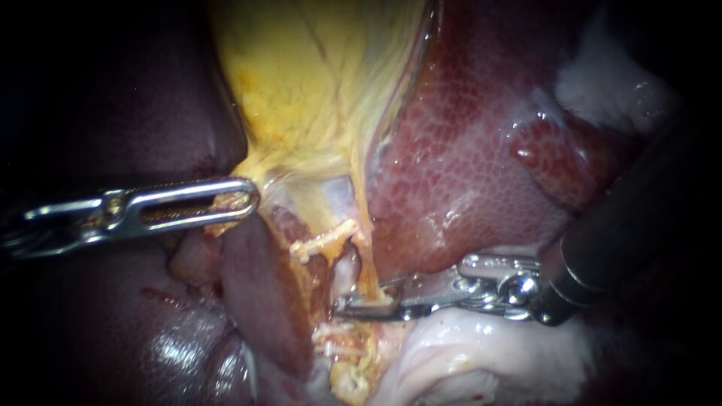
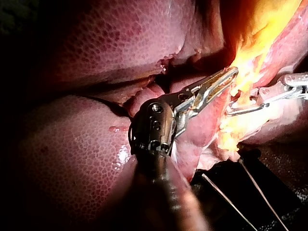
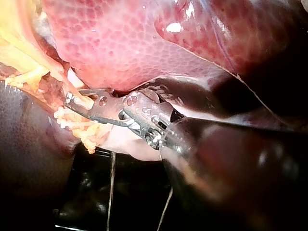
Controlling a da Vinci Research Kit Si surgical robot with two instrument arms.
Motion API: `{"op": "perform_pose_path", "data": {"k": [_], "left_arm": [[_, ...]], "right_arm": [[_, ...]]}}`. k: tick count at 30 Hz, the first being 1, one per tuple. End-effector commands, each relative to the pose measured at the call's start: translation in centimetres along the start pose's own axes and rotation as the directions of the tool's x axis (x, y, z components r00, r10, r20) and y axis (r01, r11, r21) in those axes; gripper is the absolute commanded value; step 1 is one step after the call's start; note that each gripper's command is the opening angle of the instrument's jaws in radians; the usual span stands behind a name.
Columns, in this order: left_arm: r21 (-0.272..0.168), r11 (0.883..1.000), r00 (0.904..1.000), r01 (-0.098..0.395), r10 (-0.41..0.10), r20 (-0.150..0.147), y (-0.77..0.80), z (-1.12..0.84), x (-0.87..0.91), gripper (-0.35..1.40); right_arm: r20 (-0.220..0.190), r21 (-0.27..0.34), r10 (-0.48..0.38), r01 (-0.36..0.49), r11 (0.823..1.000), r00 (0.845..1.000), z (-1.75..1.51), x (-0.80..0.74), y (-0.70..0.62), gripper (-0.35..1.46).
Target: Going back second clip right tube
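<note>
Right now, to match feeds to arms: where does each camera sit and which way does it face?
Endoscope: close to the tissue, facing gallbladder and liver; left instrument enters from the left, right instrument from the right.
Left wrist: on the left arm, looking along its shaft to jaws shut on the gallbladder.
Right wrist: on the right arm, looking along its shaft toward the tube.
Shared: endoscope and left wrist both show both instruments.

Colours: reds, yellow, steel.
Liver [image 1: 466, 150] dark red to maroon w/ fine paler honeycomb mottling all over. Gallbladder [image 1: 316, 83] yellow, orange flecks, whitish streaks twd its narrow end. Left instrument [image 1: 244, 199] silver metal. Right instrument [image 1: 353, 304] silver at tip, shaft black. Soft tissue [image 1: 466, 353] beneath it pale pink-white.
</note>
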Motion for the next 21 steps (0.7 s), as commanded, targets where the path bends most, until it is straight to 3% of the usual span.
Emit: {"op": "perform_pose_path", "data": {"k": [1,5,8,9,13,21], "left_arm": [[0.000,1.000,1.0000,0.000,0.000,0.000,0.00,0.00,0.00,-0.35],[0.000,1.000,1.0000,0.000,0.000,0.000,0.00,0.00,0.00,-0.35],[0.000,1.000,1.0000,0.000,0.000,0.000,0.00,0.00,0.00,-0.35],[0.000,1.000,1.0000,0.000,0.000,0.000,0.00,0.00,0.00,-0.35],[0.001,1.000,1.0000,0.000,0.000,0.000,0.00,-0.01,0.00,-0.35],[0.001,1.000,1.0000,-0.001,0.001,0.000,0.01,-0.02,0.01,-0.35]], "right_arm": [[0.000,0.001,0.000,0.000,1.000,1.000,-0.01,0.00,0.00,-0.35],[0.003,0.005,0.000,0.000,1.000,1.000,-0.01,0.01,-0.01,-0.35],[-0.007,-0.024,-0.038,0.038,0.999,0.999,0.01,0.04,0.00,0.27],[-0.018,-0.044,-0.046,0.045,0.998,0.999,0.01,0.09,0.01,0.55],[-0.048,-0.106,-0.093,0.087,0.991,0.994,-0.15,0.25,0.03,0.60],[-0.037,-0.087,-0.129,0.126,0.988,0.991,-0.68,0.28,-0.11,0.60]]}}
